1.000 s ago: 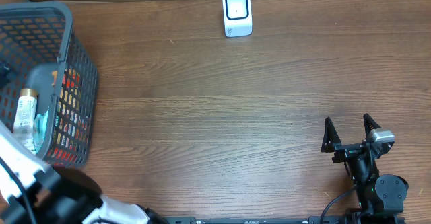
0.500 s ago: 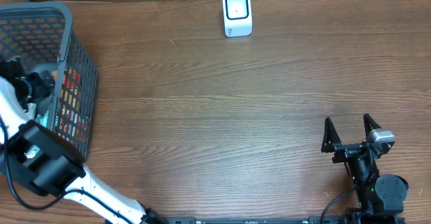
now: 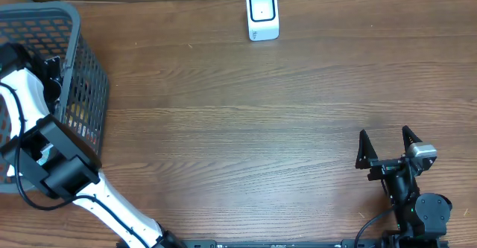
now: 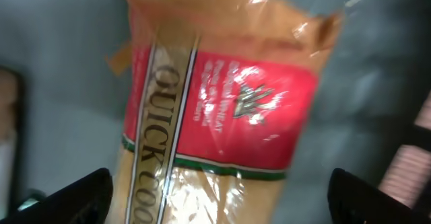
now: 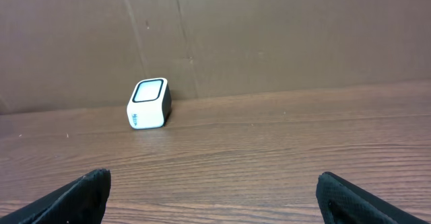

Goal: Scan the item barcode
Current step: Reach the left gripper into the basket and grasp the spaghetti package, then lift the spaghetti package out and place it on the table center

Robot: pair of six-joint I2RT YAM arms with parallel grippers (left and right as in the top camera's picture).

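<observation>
While the white left arm (image 3: 22, 99) dips into the dark grey plastic mesh basket (image 3: 91, 77) at the table's left edge, its gripper (image 4: 225, 197) hangs directly over the item: a clear, orange-tinted plastic packet with a red label panel (image 4: 222, 109). Dark lettering runs along a band down the label; only "QUICK COO" is legible, the rest cut off or blurred.

Left fingers (image 4: 74, 197): spread wide, one tip in each lower corner of the wrist view. The packet lies between them with a gap on either side. Nothing held.

The packet rests flat on the grey basket floor, slightly askew, with its crimped end pointing away from the gripper. A pink striped object (image 4: 404, 177) shows at the right edge, too blurred to identify.

From overhead, red and orange packaging shows through the mesh wall; I cannot tell which of it is this packet.

Right gripper (image 3: 387, 145): near the lower right of the brown wood-grain table (image 3: 238, 129), jaws fully apart, empty, fingers (image 3: 364, 148) clear of any object.

A small white box scanner with a pale, dark-framed window (image 3: 262, 14) stands at the far edge of the table, well apart from both grippers. It faces the right wrist camera, in front of a brown cardboard backdrop (image 5: 269, 35).
</observation>
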